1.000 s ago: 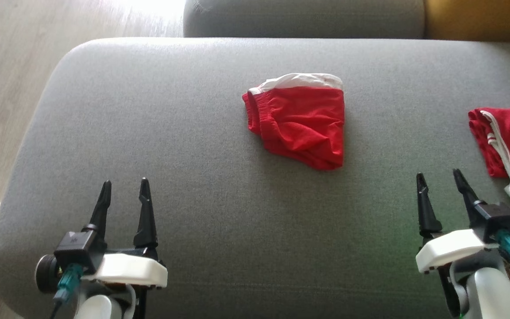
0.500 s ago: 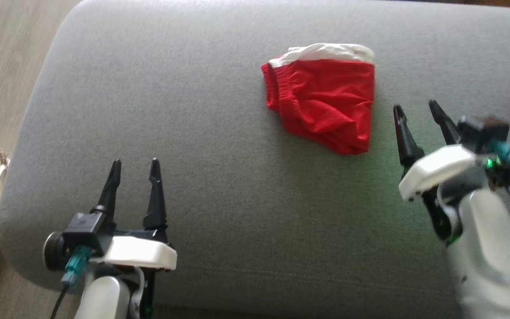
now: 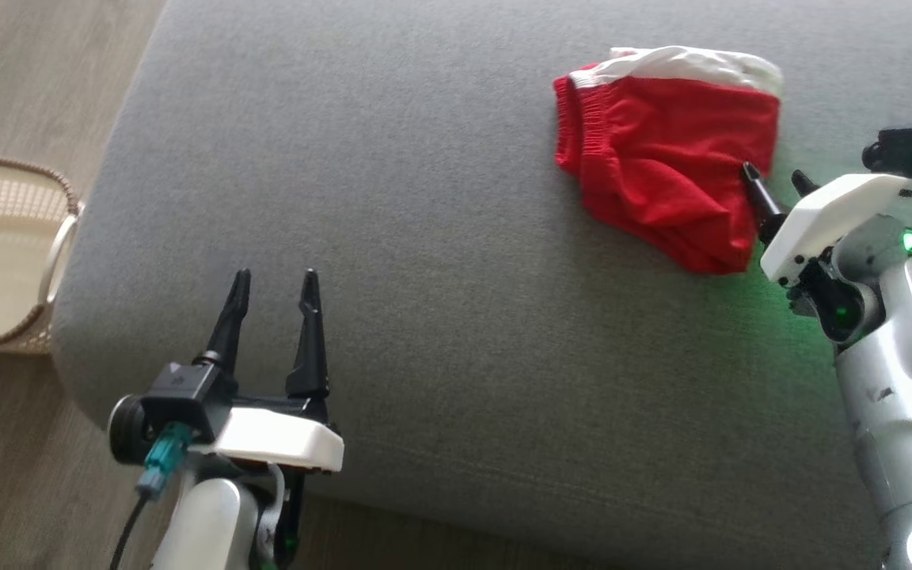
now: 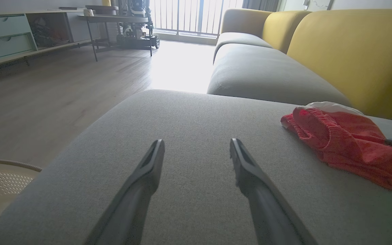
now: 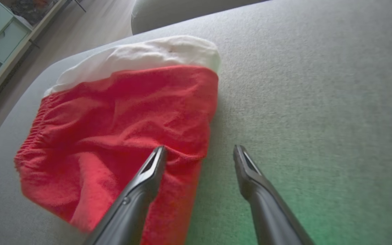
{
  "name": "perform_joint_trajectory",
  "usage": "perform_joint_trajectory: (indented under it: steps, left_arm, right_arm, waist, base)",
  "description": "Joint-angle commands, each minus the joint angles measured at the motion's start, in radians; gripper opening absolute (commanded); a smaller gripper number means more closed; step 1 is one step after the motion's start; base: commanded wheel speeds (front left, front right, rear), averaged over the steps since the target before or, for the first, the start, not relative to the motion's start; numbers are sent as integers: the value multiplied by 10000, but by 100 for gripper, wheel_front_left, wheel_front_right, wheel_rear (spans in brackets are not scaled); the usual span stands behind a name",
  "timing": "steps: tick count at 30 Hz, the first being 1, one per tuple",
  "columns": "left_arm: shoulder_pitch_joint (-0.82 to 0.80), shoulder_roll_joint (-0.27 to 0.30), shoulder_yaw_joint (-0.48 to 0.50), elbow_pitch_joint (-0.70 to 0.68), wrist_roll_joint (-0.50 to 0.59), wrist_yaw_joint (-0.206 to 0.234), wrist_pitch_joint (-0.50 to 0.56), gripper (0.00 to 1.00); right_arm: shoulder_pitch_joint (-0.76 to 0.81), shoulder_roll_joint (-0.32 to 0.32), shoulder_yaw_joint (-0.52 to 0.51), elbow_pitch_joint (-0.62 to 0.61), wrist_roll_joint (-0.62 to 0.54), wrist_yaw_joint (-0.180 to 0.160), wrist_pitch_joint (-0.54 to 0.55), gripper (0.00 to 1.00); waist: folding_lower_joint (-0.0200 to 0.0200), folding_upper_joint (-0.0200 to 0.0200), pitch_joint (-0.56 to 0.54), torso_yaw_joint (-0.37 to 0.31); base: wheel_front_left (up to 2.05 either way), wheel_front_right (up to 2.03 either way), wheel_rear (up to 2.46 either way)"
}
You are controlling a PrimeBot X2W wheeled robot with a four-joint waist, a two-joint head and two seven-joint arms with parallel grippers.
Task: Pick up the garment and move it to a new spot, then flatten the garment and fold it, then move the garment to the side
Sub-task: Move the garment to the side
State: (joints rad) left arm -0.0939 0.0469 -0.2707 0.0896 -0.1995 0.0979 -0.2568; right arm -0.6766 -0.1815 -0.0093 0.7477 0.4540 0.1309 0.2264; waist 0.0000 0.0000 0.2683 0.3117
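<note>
Red garment (image 3: 666,158) on grey sofa cushion (image 3: 424,237)

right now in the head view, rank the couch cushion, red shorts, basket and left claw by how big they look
1. couch cushion, by far
2. red shorts
3. basket, cut off by the frame edge
left claw: unranked; it is nearest the camera and looks roughly basket-sized

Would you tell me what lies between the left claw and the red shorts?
Nothing but bare grey cushion separates the left claw from the red shorts, seen in the head view.
</note>
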Motion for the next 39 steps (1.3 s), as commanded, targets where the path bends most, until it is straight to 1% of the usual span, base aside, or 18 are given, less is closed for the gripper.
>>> perform_joint_trajectory:
  steps: [1, 5, 11, 12, 13, 14, 20, 26, 31, 34, 39]
  left_arm:
    - [-357, 33, 275, -287, -45, 72, -49, 100]
    - [-407, 33, 209, -303, -107, 120, -49, 100]
    - [-507, 33, 95, -359, -144, 213, -49, 100]
    - [-525, 33, 70, -368, -154, 228, -49, 100]
    - [-546, 33, 45, -376, -161, 242, -49, 100]
    - [-568, 33, 17, -381, -162, 254, -49, 100]
    - [-604, 33, -60, -404, -94, 324, -49, 100]
    - [-617, 33, -4, -470, 13, 278, -49, 100]
    - [-682, 33, 49, -534, 166, 154, -49, 100]
    - [-787, 33, -18, -522, 349, 22, -49, 100]
    - [-882, 33, 0, -476, 584, -105, -49, 100]
  right_arm:
    - [-467, -6, 257, -146, 228, -2, 51, 100]
    - [-857, -26, 389, 299, 636, -2, 80, 100]
    - [-1275, -17, 700, 773, 862, -2, 81, 100]
    - [-1345, -36, 807, 864, 864, -2, 100, 90]
    - [-1413, -90, 921, 960, 811, -2, 87, 30]
    - [-1476, -157, 1036, 1058, 729, -2, 38, 0]
    - [-1765, -413, 1722, 1477, 285, -2, -593, 0]
    - [-1858, -919, 3281, 1257, -321, -2, -1349, 0]
    - [-1988, -1464, 4739, 750, -404, -2, -1548, 0]
    - [-2081, -1886, 5512, 299, -147, -2, -1413, 0]
    - [-2267, -2518, 6496, -511, 414, -2, -1072, 0]
  waist:
    - [0, 0, 130, 171]
    - [0, 0, 258, 312]
    - [0, 0, 399, 434]
    - [0, 0, 423, 449]
    - [0, 0, 446, 462]
    - [0, 0, 463, 473]
    - [0, 0, 397, 363]
    - [0, 0, 189, -170]
    - [0, 0, 43, -979]
    - [0, 0, 4, -1526]
    - [0, 0, -10, -2721]
  base:
    - [0, 0, 0]
    - [0, 0, 0]
    - [0, 0, 0]
    - [0, 0, 0]
    - [0, 0, 0]
    - [0, 0, 0]
    - [0, 0, 0]
    - [0, 0, 0]
    - [0, 0, 0]
    - [0, 0, 0]
    - [0, 0, 0]
